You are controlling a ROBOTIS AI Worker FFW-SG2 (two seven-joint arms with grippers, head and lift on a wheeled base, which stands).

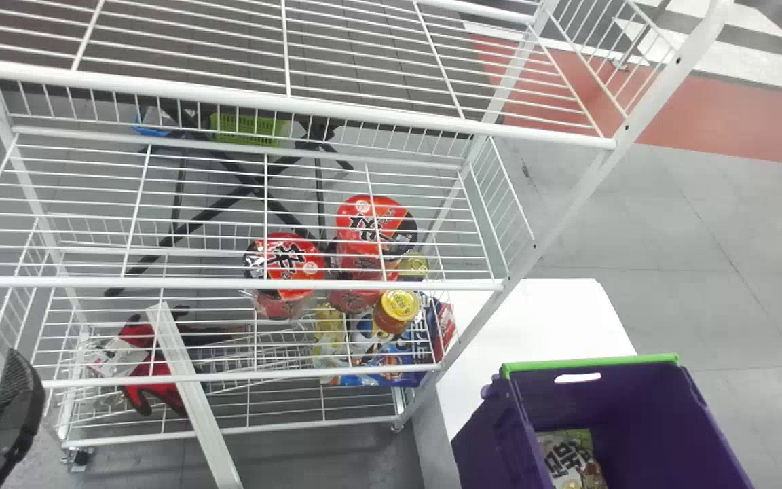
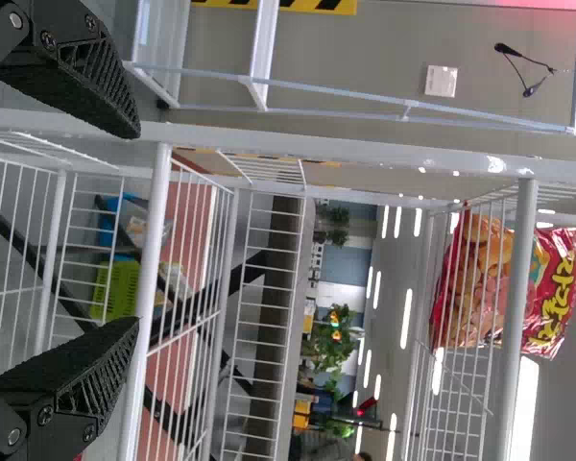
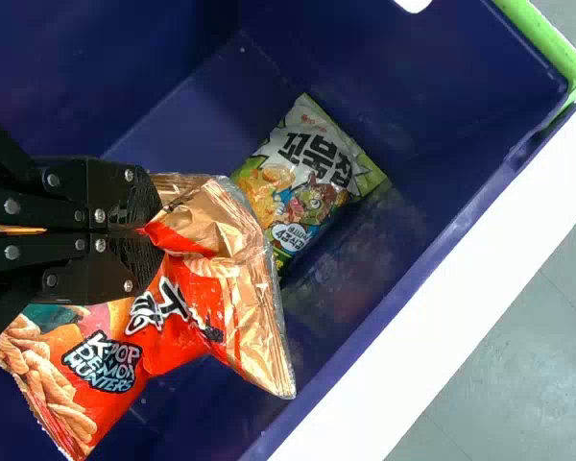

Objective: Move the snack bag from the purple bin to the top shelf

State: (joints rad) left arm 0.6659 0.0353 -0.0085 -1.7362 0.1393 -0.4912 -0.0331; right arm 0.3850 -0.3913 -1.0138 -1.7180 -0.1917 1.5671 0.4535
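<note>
Pinching the likely light, crushable snack bag (image 3: 187, 331) near its foil end with the right gripper (image 3: 159, 232). Holding the left gripper (image 2: 138, 229) wide.

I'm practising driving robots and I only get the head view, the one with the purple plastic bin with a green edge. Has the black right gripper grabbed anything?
Observer: Yes. The black right gripper is clamped shut on a shiny red, orange and gold plastic snack bag.
Operator: Cool! Is any other crinkly bag higher up in the tall white wire rack?
Observer: The left wrist view has a red plastic bag with yellow lettering, partly behind white bars; I can't tell which shelf it's on.
</note>
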